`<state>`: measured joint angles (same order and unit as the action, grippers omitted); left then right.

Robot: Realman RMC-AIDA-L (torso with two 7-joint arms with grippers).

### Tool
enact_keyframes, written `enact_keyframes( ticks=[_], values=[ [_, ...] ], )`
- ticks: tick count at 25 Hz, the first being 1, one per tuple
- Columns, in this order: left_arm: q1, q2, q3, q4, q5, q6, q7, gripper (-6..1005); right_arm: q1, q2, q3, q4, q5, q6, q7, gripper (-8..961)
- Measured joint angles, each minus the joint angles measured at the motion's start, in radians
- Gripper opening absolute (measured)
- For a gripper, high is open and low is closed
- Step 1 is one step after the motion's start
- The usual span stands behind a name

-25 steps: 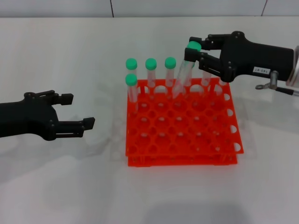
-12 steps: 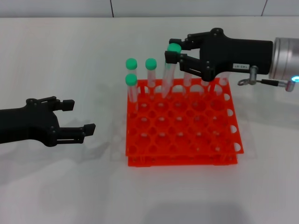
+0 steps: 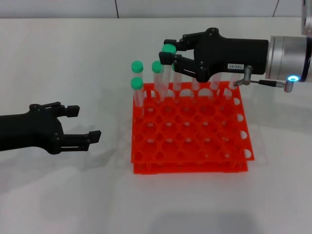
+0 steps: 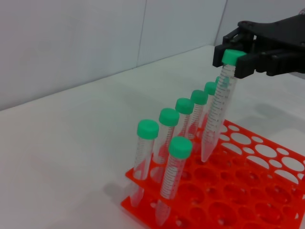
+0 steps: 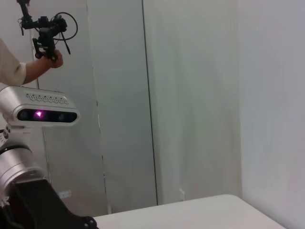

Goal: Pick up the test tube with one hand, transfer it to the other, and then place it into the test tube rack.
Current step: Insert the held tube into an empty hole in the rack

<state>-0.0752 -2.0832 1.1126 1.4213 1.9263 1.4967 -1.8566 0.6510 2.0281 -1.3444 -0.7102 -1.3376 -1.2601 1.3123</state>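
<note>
My right gripper, black with a small white label, is shut on the green cap of a clear test tube. It holds the tube tilted over the back left part of the orange-red rack, tip just above the holes. The left wrist view shows this tube hanging from the right gripper with its tip close over the rack. My left gripper, black and unlabelled, is open and empty, low over the table left of the rack.
Several other green-capped tubes stand in the rack's back rows, also seen in the left wrist view. White table all round; a wall lies behind it. The right wrist view shows walls and a table corner.
My right gripper has carried the tube leftward along the rack's back rows, from the middle to the back left. The left gripper has stayed nearly still.
</note>
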Motion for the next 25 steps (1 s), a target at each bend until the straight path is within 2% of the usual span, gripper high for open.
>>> enact_keyframes(
  ticks=[25],
  values=[
    [-0.003,0.001,-0.001,-0.039,0.0,-0.008,0.021,894,0.013,0.0,-0.078,0.012,0.024,0.086,-0.01,326]
  ],
)
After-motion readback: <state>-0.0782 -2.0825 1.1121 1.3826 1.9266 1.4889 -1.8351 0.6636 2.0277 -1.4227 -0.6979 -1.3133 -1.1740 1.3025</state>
